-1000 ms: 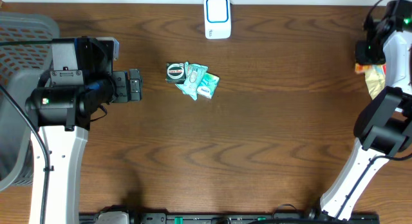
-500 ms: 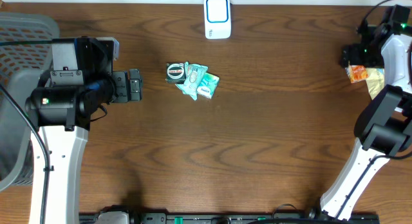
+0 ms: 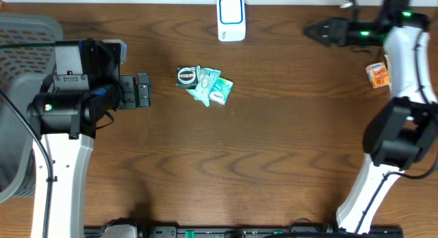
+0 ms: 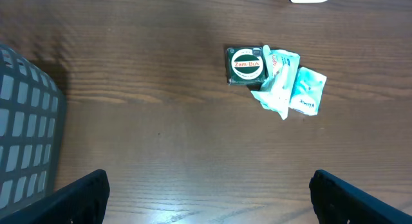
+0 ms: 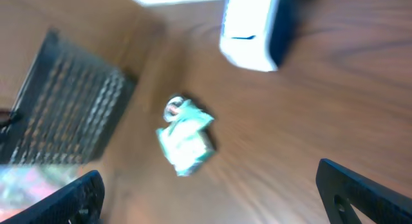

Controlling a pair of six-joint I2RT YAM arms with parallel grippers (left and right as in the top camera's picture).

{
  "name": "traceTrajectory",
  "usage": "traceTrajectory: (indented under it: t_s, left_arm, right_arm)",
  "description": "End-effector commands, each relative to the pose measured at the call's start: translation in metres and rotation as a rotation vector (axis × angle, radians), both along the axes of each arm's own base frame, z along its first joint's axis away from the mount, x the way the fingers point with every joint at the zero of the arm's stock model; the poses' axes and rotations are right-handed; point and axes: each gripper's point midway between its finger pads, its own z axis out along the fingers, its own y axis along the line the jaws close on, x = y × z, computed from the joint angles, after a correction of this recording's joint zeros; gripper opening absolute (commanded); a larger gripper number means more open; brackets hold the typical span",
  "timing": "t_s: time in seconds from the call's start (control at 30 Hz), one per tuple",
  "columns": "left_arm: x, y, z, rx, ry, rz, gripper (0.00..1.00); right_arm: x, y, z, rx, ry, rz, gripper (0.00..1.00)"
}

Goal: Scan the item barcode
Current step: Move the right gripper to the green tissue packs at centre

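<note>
The left hand (image 3: 142,91) hovers spread and empty beside the pile (image 3: 205,85) of tin and teal packets, which lies mid-way across the desk (image 3: 274,163), below the scanner (image 3: 231,18). The right hand (image 3: 321,31), fingers wide apart, has swung away from the orange packet (image 3: 378,74), now lying released at the right edge. The next step, I judge, is picking an item from the pile.

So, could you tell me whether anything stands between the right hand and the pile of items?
Nothing visible does: only bare table lies between the open right hand and the pile of items. The white scanner stands clear of that line.
</note>
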Motion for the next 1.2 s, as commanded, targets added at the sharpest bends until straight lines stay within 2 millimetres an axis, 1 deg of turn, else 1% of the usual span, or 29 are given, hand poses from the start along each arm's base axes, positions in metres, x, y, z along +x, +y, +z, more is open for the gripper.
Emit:
traceTrajectory:
  t_s: [0.0, 0.07, 0.2, 0.3, 0.33, 0.4, 0.43, 0.47, 0.5, 0.57, 0.63, 0.7, 0.8, 1.03, 1.17]
  left_arm:
    - [0.001, 0.003, 0.001, 0.011, -0.003, 0.001, 0.98]
    - [0.001, 0.003, 0.001, 0.011, -0.003, 0.001, 0.98]
    - [0.001, 0.003, 0.001, 0.011, -0.003, 0.001, 0.98]
    - [0.001, 0.003, 0.001, 0.011, -0.003, 0.001, 0.98]
    - [0.001, 0.003, 0.001, 0.011, -0.003, 0.001, 0.98]
    - [0.001, 0.003, 0.001, 0.011, -0.003, 0.001, 0.98]
    - [0.001, 0.003, 0.001, 0.011, -0.003, 0.001, 0.98]
    - [0.001, 0.003, 0.001, 0.011, -0.003, 0.001, 0.98]
    - [0.001, 0.003, 0.001, 0.011, -0.003, 0.001, 0.98]
    - [0.001, 0.003, 0.001, 0.011, -0.003, 0.001, 0.98]
    - [0.001, 0.003, 0.001, 0.011, -0.003, 0.001, 0.98]
    - [0.001, 0.003, 0.001, 0.011, -0.003, 0.001, 0.98]
    - [0.001, 0.003, 0.001, 0.011, -0.003, 0.001, 0.98]
    - [0.001, 0.003, 0.001, 0.011, -0.003, 0.001, 0.98]
    - [0.001, 0.003, 0.001, 0.011, -0.003, 0.001, 0.98]
  right_arm:
    - [-0.014, 0.061, -0.005, -0.009, 0.015, 0.118, 0.99]
    - [-0.021, 0.089, -0.014, -0.065, 0.022, 0.163, 0.99]
    - [-0.042, 0.149, -0.022, -0.120, 0.017, 0.279, 0.99]
    - [-0.051, 0.182, -0.031, -0.197, -0.018, 0.327, 0.99]
    - [-0.053, 0.189, -0.039, -0.259, -0.008, 0.315, 0.99]
    - [-0.050, 0.191, -0.059, -0.413, 0.045, 0.226, 0.99]
    - [-0.047, 0.187, -0.070, -0.502, 0.084, 0.148, 0.99]
    - [-0.044, 0.179, -0.083, -0.607, 0.132, 0.037, 0.99]
    - [-0.042, 0.172, -0.092, -0.690, 0.169, -0.065, 0.99]
    - [-0.046, 0.163, -0.108, -0.801, 0.231, -0.237, 0.99]
    - [-0.058, 0.167, -0.121, -0.847, 0.280, -0.332, 0.99]
    - [-0.070, 0.179, -0.132, -0.845, 0.306, -0.340, 0.99]
    - [-0.086, 0.200, -0.140, -0.826, 0.329, -0.309, 0.99]
    - [-0.103, 0.236, -0.139, -0.810, 0.285, -0.239, 0.99]
    - [-0.112, 0.248, -0.140, -0.797, 0.290, -0.203, 0.99]
